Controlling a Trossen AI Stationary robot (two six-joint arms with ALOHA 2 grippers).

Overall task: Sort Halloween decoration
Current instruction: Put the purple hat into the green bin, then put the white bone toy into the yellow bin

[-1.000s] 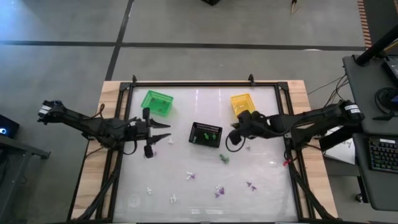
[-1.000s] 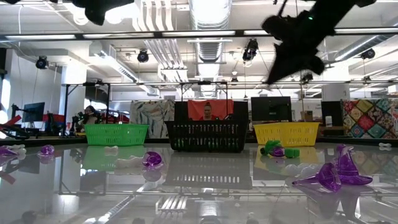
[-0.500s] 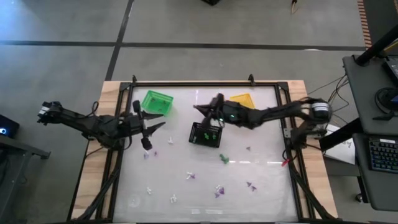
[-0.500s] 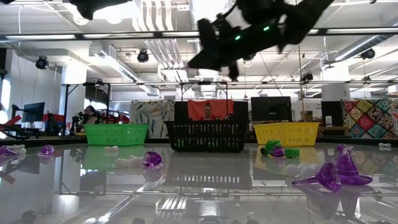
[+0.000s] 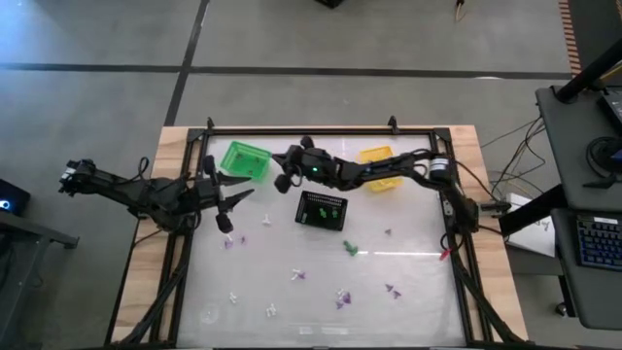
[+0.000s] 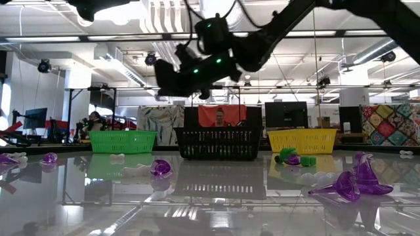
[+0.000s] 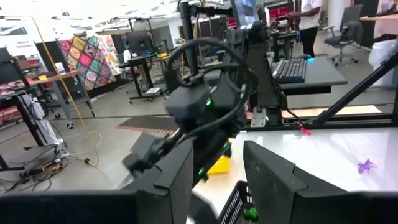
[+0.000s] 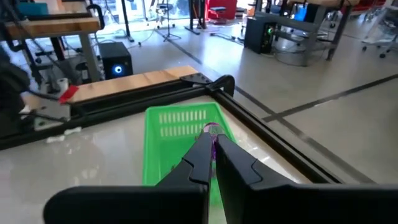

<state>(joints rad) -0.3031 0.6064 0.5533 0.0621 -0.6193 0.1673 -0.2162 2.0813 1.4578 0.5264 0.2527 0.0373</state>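
1. White tabletop [image 5: 408, 292] inside a black frame, three baskets along the far half: green basket [image 5: 245, 159], black basket [image 5: 322, 210], yellow basket [image 5: 380, 165].
2. Right arm stretches across the table; the right gripper [image 5: 283, 181] hangs in the air between the green and black baskets.
3. Its fingers [image 8: 205, 158] are pressed tight together, aimed toward the green basket, a tiny purple trinket [image 8: 211, 129] showing at the tips; whether it is pinched or lies in the basket, I cannot tell.
4. Left gripper [image 5: 233, 202] waits near the table's left edge, fingers [image 7: 273, 180] parted, nothing between them.
5. Loose Halloween trinkets [image 5: 340, 297], purple, white and green, lie scattered across the near half; too small to read their long axes from above.
6. Low down, a purple witch hat [image 6: 363, 178] stands point up on the table.
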